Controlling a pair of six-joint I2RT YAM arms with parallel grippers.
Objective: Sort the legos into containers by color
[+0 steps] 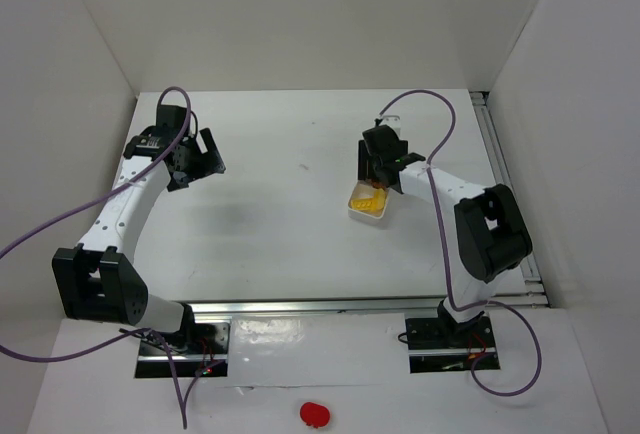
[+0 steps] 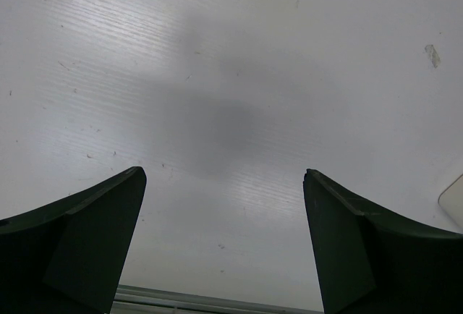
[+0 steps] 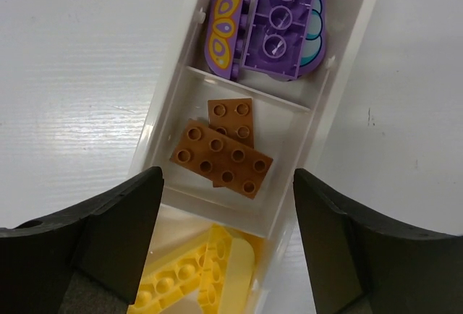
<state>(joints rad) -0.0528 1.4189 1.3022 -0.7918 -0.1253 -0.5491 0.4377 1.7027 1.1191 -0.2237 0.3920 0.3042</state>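
The long white tray [image 3: 165, 104] lies under my right gripper [image 3: 228, 184], which is open and empty just above it. Its far compartment holds purple bricks [image 3: 281, 19], the middle one two orange-brown bricks [image 3: 223, 156], the near one yellow bricks [image 3: 210, 274]. In the top view the tray [image 1: 380, 217] sits right of centre with the yellow bricks [image 1: 366, 201] showing, and the right gripper [image 1: 382, 162] covers the rest. My left gripper [image 1: 203, 160] is open and empty over bare table at the left; the left wrist view [image 2: 224, 176] shows nothing between its fingers.
A red blob [image 1: 314, 413] lies on the near ledge below the arm bases. A metal rail [image 1: 350, 304] runs along the table's near edge, and another [image 1: 505, 184] along the right side. White walls enclose the table. A tray corner [image 2: 454, 200] shows at the right.
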